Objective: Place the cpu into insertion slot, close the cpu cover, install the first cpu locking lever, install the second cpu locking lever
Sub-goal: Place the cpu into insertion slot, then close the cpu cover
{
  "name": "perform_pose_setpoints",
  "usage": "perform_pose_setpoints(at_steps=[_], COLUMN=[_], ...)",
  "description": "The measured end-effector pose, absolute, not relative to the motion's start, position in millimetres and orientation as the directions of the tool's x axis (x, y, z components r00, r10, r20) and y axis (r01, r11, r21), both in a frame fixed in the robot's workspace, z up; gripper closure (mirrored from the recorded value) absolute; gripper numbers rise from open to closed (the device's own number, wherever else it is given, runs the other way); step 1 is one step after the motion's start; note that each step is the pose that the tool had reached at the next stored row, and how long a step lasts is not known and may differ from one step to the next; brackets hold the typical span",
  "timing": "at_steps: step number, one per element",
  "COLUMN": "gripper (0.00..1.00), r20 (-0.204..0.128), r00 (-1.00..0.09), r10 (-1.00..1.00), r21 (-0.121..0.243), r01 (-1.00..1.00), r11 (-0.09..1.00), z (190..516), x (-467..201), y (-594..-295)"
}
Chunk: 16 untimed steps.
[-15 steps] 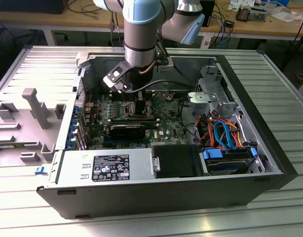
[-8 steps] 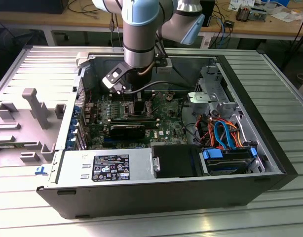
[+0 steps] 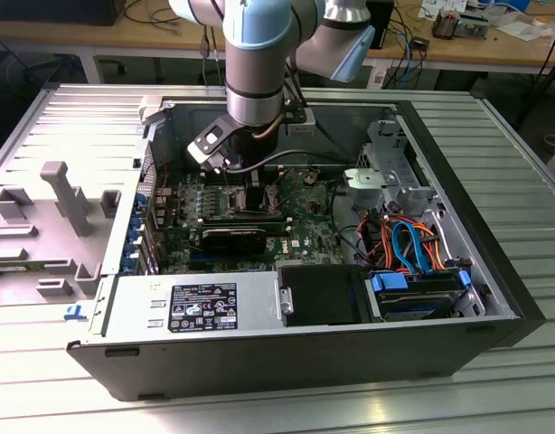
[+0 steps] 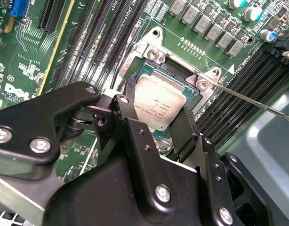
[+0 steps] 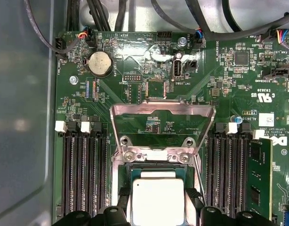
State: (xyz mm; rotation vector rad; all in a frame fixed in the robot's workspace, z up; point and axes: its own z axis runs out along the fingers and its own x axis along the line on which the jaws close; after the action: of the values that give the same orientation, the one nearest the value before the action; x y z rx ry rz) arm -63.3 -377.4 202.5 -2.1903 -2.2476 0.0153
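While the gripper (image 4: 158, 104) pinches the cpu (image 4: 159, 100) by two opposite edges, the chip lies over the insertion slot (image 4: 154, 55), faint grey print on its silver top. The cpu cover (image 5: 163, 107) stands flipped open just beyond the slot, with white lettering across the green motherboard (image 5: 135, 61).

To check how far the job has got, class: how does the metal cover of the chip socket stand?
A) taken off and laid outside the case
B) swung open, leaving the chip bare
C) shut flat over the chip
B: in the first wrist view the cover is swung back on its hinge, and the chip has nothing over its silver top.
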Motion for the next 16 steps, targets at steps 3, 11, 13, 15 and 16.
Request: perform_pose_setpoints(at_steps=[3,11,13,15,16], gripper=[0.46,0.46,0.45,0.38,0.38], r20=[-0.004,-0.004,-0.004,-0.004,-0.004], r00=[-0.024,-0.023,-0.023,-0.023,-0.023], r10=[1.000,1.000,1.000,1.000,1.000], r21=[-0.009,-0.009,-0.009,-0.009,-0.009], r01=[1.000,1.000,1.000,1.000,1.000], r11=[0.023,0.023,0.023,0.023,0.023], z=[201.8,201.5,201.4,201.5,201.5], x=[-62.7,-60.8,-60.8,-60.7,-60.7], y=[-377.4,-377.4,-377.3,-377.4,-377.4])
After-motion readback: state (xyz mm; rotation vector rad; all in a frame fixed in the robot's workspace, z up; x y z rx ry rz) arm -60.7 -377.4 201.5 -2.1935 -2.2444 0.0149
